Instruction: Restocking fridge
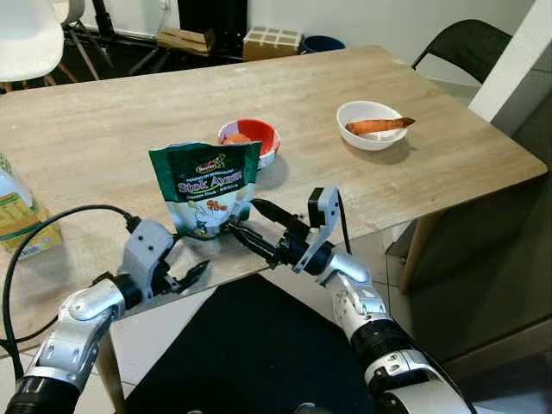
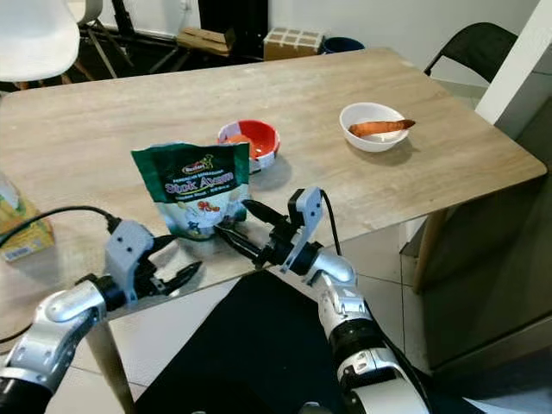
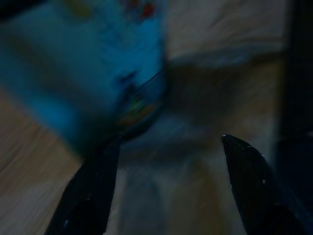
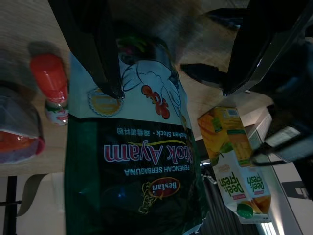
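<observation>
A green stand-up pouch (image 1: 207,188) labelled "Stok Ayam" stands upright near the front edge of the wooden table (image 1: 129,112). My right gripper (image 1: 243,216) is open at the pouch's lower right corner. In the right wrist view one finger (image 4: 93,49) lies across the bottom of the pouch (image 4: 132,161) and the other is beyond its edge. My left gripper (image 1: 191,269) is open at the table's front edge, below and left of the pouch. The left wrist view is dark and blurred, with the pouch (image 3: 98,63) ahead of the gripper (image 3: 171,181).
A red bowl (image 1: 250,138) sits just behind the pouch, and a white bowl (image 1: 371,125) with a carrot is further right. A juice carton (image 1: 17,220) stands at the table's left edge. A small red-capped bottle (image 4: 51,83) is beside the pouch. A black chair (image 1: 461,47) stands far right.
</observation>
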